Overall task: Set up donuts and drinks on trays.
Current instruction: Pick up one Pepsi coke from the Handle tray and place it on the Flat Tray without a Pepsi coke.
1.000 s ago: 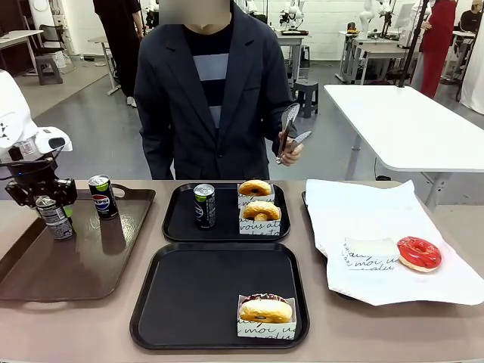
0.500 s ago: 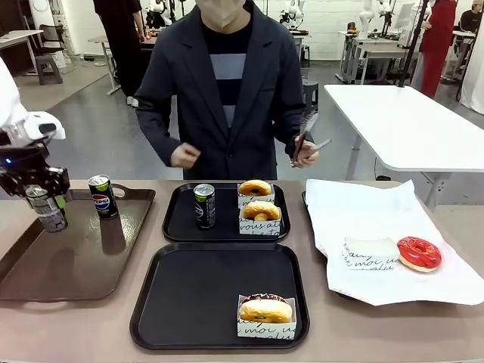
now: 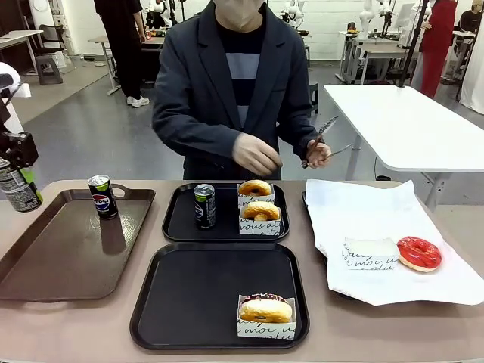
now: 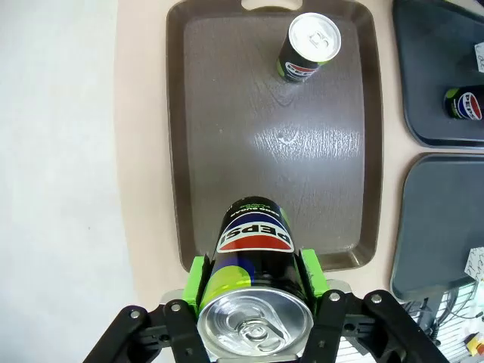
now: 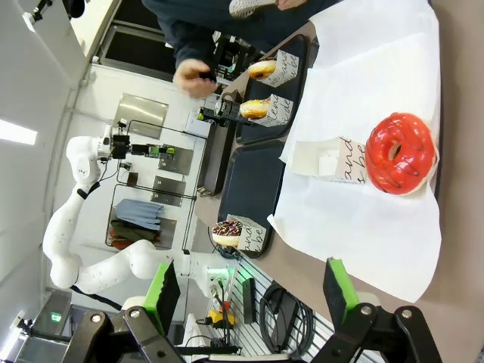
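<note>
Across from me, a grey floor [image 3: 83,140] runs back to a white wall [image 3: 331,26]. A long white table [image 3: 408,121] stands off to my right.

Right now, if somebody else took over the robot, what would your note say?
Left gripper: shut on a Pepsi can, held in the air at the brown tray's left side.
Right gripper: open, empty.
Far black tray: one dark can, two donuts.
Near black tray: one donut, no can.
Left to do: a drink for the near tray. A spare can stands on the brown tray; a red donut lies on the white paper.
</note>
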Robot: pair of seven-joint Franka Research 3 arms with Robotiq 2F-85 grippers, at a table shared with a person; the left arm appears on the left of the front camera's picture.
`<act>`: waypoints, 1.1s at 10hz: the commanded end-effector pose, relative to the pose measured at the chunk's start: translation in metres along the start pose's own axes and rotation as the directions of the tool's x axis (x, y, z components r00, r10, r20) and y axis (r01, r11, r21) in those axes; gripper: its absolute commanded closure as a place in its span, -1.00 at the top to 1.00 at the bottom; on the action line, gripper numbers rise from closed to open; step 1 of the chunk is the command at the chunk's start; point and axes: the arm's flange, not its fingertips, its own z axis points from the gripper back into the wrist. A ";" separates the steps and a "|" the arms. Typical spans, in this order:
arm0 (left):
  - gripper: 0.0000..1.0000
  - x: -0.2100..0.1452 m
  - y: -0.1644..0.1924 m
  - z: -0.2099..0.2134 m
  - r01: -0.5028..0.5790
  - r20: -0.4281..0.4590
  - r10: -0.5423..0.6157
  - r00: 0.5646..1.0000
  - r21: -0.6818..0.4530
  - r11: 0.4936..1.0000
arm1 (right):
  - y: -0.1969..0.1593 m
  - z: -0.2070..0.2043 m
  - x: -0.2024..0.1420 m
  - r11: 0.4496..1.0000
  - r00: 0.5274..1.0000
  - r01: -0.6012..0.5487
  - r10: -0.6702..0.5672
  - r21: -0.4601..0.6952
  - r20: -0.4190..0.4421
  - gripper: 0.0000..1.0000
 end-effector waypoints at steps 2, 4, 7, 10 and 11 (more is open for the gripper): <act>-1.00 0.002 -0.001 -0.002 0.017 -0.004 -0.017 1.000 0.005 1.000 | -0.001 0.000 0.002 1.000 1.000 -0.019 0.018 0.017 0.013 1.00; -1.00 0.002 -0.001 -0.002 0.017 -0.004 -0.017 1.000 0.005 1.000 | -0.001 0.000 0.002 1.000 1.000 -0.019 0.018 0.017 0.013 1.00; 0.16 0.004 -0.010 -0.011 0.010 -0.006 -0.011 1.000 -0.053 0.999 | -0.001 0.000 0.002 1.000 1.000 -0.019 0.018 0.017 0.013 1.00; 0.16 -0.001 -0.067 -0.013 0.209 -0.036 -0.214 0.976 -0.122 0.970 | -0.001 0.000 0.002 1.000 1.000 -0.019 0.018 0.017 0.013 1.00; 0.16 -0.008 -0.084 -0.016 0.266 -0.054 -0.273 0.960 -0.109 0.958 | -0.001 0.000 0.002 1.000 1.000 -0.019 0.018 0.017 0.013 1.00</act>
